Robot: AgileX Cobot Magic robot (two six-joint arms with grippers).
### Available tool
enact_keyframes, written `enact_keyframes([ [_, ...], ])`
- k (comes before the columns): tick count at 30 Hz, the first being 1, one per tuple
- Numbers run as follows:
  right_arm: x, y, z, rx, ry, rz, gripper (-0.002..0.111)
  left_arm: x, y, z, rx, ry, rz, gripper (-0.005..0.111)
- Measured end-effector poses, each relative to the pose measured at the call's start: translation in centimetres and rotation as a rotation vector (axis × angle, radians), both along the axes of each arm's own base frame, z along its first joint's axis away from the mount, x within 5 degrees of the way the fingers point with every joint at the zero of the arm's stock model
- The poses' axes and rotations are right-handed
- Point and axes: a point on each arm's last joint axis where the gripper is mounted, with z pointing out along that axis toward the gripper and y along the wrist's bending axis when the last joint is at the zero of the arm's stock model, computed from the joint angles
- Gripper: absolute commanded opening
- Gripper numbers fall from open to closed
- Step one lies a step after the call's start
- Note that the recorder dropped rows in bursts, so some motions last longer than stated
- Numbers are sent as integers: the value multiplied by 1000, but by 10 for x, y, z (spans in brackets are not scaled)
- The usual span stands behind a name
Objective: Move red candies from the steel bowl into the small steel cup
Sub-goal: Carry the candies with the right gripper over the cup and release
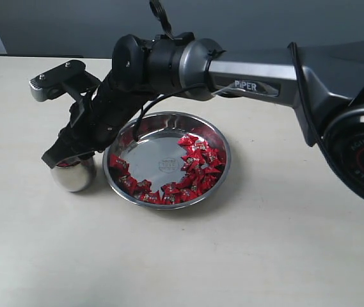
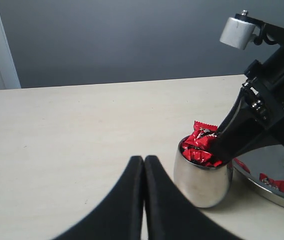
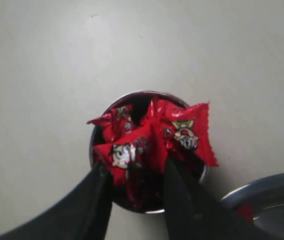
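Note:
The small steel cup (image 1: 73,174) stands left of the steel bowl (image 1: 158,155), nearly touching it. In the bowl, red candies (image 1: 196,167) lie along the right and near sides. More red candies (image 3: 132,150) are heaped in the cup (image 3: 96,150), above its rim. My right gripper (image 3: 136,170) hangs over the cup's mouth, its fingers apart, tips at the rim with heaped candies between them. In the left wrist view its dark fingers (image 2: 231,140) reach down into the cup (image 2: 201,180). My left gripper (image 2: 144,161) is shut and empty, well above the table, back from the cup.
The right arm (image 1: 252,80) stretches across from the right, passing over the bowl's far side. A beige tabletop (image 1: 245,256) carries everything, with a grey wall behind. Part of the bowl's rim (image 2: 266,192) shows behind the cup.

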Motion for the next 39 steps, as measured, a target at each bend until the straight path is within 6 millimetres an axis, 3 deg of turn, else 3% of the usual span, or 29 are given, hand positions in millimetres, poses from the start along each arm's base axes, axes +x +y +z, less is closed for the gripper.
enact_keyframes([
  [39,3,4,4,61,-13,-45,35,0,0,0,0,0,0,0],
])
